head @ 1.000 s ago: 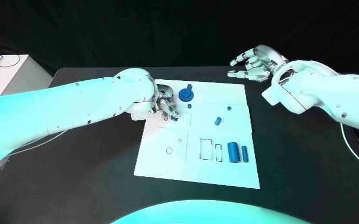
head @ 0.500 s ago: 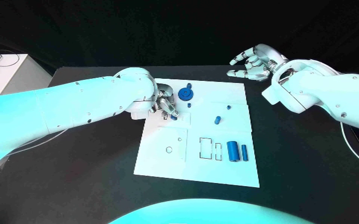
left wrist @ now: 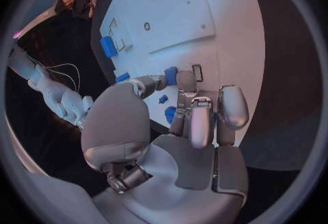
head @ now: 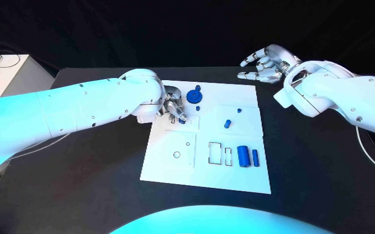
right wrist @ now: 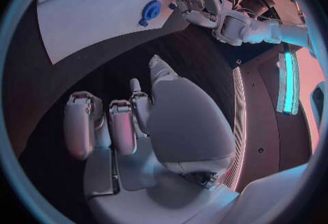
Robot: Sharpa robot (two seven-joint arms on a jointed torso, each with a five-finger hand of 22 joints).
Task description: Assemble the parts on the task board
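The left hand (head: 173, 106) holds a small blue part (left wrist: 171, 76) in its fingers (left wrist: 186, 81), over the white board (head: 234, 177). The right hand (head: 264, 65) hangs apart, fingers loosely curled, holding nothing.

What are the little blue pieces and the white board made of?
The blue parts look like matte plastic: solid colour, no shine. The task board looks like a thin, flat white sheet, maybe plastic or card; the pictures cannot settle which.
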